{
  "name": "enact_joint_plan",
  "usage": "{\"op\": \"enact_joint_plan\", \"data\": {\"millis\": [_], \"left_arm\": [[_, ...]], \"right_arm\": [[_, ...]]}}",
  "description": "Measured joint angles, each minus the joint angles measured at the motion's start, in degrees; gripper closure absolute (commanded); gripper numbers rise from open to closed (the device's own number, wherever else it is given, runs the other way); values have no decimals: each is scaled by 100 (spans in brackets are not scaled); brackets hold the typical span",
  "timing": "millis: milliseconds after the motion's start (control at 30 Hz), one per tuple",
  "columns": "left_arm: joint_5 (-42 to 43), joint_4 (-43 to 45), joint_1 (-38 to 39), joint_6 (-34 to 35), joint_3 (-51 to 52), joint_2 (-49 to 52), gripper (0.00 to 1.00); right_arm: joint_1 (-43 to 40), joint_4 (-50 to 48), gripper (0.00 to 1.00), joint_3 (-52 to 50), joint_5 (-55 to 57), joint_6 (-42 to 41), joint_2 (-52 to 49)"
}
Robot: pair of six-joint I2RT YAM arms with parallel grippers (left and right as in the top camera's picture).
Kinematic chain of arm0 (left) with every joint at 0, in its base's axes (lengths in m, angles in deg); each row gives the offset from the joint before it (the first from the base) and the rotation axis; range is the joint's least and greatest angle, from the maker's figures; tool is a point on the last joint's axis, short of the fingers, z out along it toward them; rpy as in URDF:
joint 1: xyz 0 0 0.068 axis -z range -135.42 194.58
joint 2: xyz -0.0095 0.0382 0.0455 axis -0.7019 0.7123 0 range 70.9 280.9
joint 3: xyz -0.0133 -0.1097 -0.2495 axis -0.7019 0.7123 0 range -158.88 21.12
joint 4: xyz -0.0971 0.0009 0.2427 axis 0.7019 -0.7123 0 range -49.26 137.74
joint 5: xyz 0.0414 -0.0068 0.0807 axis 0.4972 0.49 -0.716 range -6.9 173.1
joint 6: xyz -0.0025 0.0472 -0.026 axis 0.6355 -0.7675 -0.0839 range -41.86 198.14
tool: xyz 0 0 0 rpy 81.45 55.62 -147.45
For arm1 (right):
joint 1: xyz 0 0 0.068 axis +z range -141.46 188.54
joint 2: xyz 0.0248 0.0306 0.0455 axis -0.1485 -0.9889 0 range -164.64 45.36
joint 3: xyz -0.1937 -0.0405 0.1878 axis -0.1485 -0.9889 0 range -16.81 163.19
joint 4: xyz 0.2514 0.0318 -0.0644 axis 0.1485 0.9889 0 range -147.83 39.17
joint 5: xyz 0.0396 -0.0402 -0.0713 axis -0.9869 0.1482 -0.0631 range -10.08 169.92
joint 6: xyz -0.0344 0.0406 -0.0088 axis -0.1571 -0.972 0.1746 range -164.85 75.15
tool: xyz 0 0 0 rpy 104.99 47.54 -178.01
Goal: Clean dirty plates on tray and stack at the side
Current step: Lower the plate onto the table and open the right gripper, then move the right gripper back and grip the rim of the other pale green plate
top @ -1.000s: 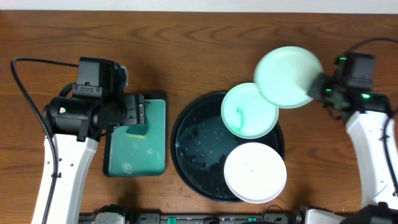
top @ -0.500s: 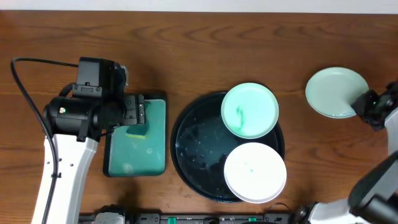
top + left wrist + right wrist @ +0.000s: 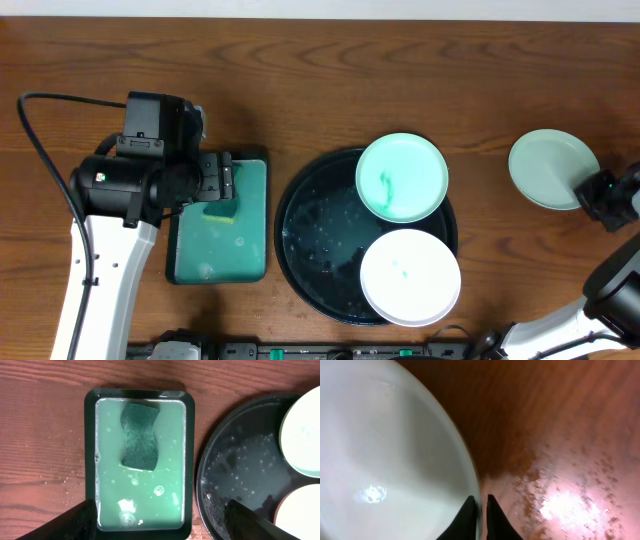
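while the right claw [image 3: 585, 189] grips it, the mint plate [image 3: 547, 165] has shifted right.

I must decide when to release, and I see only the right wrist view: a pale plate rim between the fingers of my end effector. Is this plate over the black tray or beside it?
Observer: Beside it. The pale green plate is over the wooden table, to the right of the black tray and apart from its rim.
Operator: How many plates are on the tray?
Observer: Two: a mint plate with a teal smear at the back, and a white plate at the front.
Operator: What is the other arm doing?
Observer: The left end effector is open above the green tray, where a sponge lies in soapy water.
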Motion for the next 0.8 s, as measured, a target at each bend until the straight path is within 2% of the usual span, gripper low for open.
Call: {"op": "enact_joint_plan", "data": {"millis": [133, 233, 267, 367, 600, 800], "left_arm": [[0, 0, 0, 0, 0, 0, 18], [0, 0, 0, 0, 0, 0, 19], [0, 0, 0, 0, 0, 0, 19], [0, 0, 0, 0, 0, 0, 19], [0, 2, 0, 0, 0, 0, 19], [7, 22, 0, 26, 0, 0, 19]], "right_arm": [[-35, 76, 69, 0, -369, 389, 50], [72, 109, 53, 0, -601, 553, 433], [129, 111, 45, 0, -654, 616, 636], [413, 181, 1, 17, -879, 802, 1506], [1637, 629, 1, 162, -1213, 1060, 3152], [2625, 684, 1, 162, -1679, 1110, 3200]]}}
